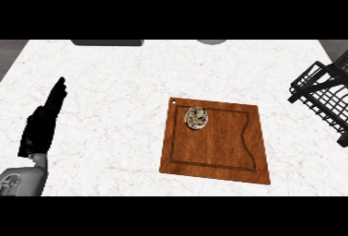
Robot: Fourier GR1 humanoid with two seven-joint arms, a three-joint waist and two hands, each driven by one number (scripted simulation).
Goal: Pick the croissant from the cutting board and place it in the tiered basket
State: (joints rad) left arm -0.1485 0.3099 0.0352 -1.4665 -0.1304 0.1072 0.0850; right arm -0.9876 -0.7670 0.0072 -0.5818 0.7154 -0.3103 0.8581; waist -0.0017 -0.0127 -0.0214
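A small oval croissant (196,118), pale with dark speckles, lies near the far left corner of a brown wooden cutting board (217,147) in the middle of the white marble counter. The black wire tiered basket (325,94) stands at the right edge, partly cut off by the view. My left hand (44,120) rests open at the left, fingers straight and pointing away, well apart from the board. My right hand does not show.
A dark grey flat object (107,42) and a light grey object (211,42) sit at the counter's far edge. White counter (115,83) stretches between my left hand and the board.
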